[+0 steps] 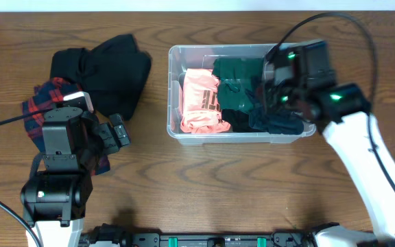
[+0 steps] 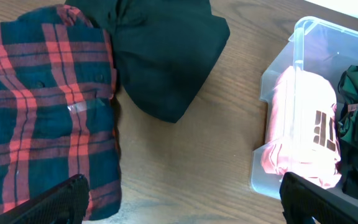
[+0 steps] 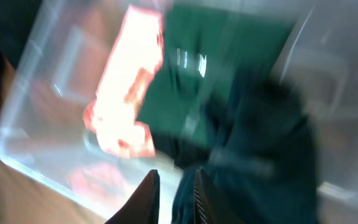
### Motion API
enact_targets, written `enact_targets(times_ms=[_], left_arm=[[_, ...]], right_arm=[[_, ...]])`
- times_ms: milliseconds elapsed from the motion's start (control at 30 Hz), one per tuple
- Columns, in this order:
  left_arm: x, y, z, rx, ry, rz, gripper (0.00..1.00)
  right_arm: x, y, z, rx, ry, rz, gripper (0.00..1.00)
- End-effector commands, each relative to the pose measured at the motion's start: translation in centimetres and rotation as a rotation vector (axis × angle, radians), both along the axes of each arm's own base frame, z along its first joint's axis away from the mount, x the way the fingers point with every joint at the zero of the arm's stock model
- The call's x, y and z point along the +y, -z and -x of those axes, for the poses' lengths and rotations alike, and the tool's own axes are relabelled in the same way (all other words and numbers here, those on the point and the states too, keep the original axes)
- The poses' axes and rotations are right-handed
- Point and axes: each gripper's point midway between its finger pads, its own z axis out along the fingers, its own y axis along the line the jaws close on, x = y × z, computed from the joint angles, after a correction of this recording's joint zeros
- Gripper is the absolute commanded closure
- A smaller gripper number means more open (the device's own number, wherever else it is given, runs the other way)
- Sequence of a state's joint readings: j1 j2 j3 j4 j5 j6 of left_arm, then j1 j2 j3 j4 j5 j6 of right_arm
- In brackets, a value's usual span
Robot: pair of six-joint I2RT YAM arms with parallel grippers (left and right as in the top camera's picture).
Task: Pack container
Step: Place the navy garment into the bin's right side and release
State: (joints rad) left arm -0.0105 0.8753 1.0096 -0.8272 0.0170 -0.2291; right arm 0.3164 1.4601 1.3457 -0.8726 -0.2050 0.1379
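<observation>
The clear container stands at the table's middle right. It holds a pink garment on the left and a dark green garment beside it. My right gripper is over the container's right part, its fingers nearly together on a dark blue garment that hangs into the bin; this view is blurred. My left gripper is open and empty over bare table, between a plaid shirt and the container.
A red and dark blue plaid shirt and a black garment lie on the table at the left, side by side. The left arm's base is at the front left, the right arm reaches in from the front right.
</observation>
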Motion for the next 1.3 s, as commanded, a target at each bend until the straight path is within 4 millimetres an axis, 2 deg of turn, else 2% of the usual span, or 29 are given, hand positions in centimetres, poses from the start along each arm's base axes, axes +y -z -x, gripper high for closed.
enact_targets(times_ms=[0, 67, 167, 233, 333, 433, 500, 633, 733, 767, 833, 900, 1000, 1100, 1267], left_arm=[[0.0, -0.7, -0.2, -0.018, 0.002, -0.003, 0.02], [0.0, -0.8, -0.2, -0.019, 0.002, -0.003, 0.02], [0.0, -0.8, -0.2, -0.019, 0.002, -0.003, 0.02], [0.0, -0.8, -0.2, -0.019, 0.002, -0.003, 0.02], [0.0, -0.8, -0.2, -0.019, 0.002, -0.003, 0.02], [0.0, -0.7, -0.2, -0.018, 0.002, -0.003, 0.02], [0.0, -0.7, -0.2, -0.018, 0.002, -0.003, 0.02], [0.0, -0.8, -0.2, -0.019, 0.002, -0.003, 0.02], [0.0, -0.8, -0.2, -0.019, 0.002, -0.003, 0.02], [0.0, -0.7, -0.2, -0.018, 0.002, -0.003, 0.02], [0.0, -0.7, -0.2, -0.018, 0.002, -0.003, 0.02], [0.0, -0.8, -0.2, -0.019, 0.002, -0.003, 0.02], [0.0, -0.8, -0.2, -0.019, 0.002, -0.003, 0.02], [0.0, -0.8, -0.2, -0.019, 0.002, -0.003, 0.02], [0.0, -0.8, -0.2, -0.019, 0.002, -0.003, 0.02]], right_arm=[[0.2, 6.9, 2.3, 0.211, 0.001, 0.073, 0.86], [-0.1, 10.1, 3.7, 0.304, 0.015, 0.101, 0.86], [-0.7, 13.8, 5.4, 0.412, 0.045, 0.134, 0.87], [-1.3, 15.3, 5.7, 0.436, 0.056, 0.170, 0.87], [-2.2, 15.5, 4.4, 0.386, 0.082, 0.225, 0.85], [-2.0, 13.7, 2.2, 0.300, 0.088, 0.227, 0.82], [-1.4, 11.3, 0.6, 0.233, 0.066, 0.212, 0.77], [-0.4, 4.7, -2.1, 0.084, 0.037, 0.172, 0.67], [-0.5, -0.9, -3.3, -0.032, 0.043, 0.138, 0.60], [-0.7, -1.7, -3.5, -0.050, 0.050, 0.131, 0.60], [-1.3, -2.5, -3.6, -0.060, 0.078, 0.117, 0.69], [-1.7, -1.5, -2.8, -0.005, 0.093, 0.127, 0.79], [-2.2, 2.3, -0.4, 0.144, 0.096, 0.173, 0.79], [-2.8, 7.6, 2.0, 0.284, 0.093, 0.226, 0.80], [-3.9, 15.6, 4.5, 0.402, 0.107, 0.266, 0.78]])
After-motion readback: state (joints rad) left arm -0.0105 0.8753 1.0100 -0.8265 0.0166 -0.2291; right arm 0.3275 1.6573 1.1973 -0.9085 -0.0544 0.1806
